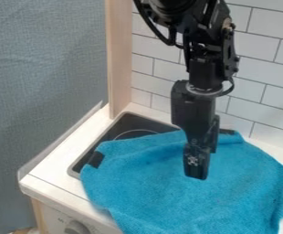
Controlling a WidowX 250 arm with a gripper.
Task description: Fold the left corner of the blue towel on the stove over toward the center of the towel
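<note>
The black gripper (197,167) hangs straight down over the middle of a blue cloth (150,183). It is nearest to the cloth; whether its tip touches the fabric I cannot tell. Spread wide over the counter, the cloth covers part of the dark stove top (132,125) and drapes over the front edge. Black patches mark the cloth's left corner, its back edge behind the gripper and its right edge.
A white counter (52,176) shows at the left, with a grey knob (77,227) on its front below. Behind stand a wooden post (120,59) and a white tiled wall (263,64). A grey-blue panel (43,82) lies to the left.
</note>
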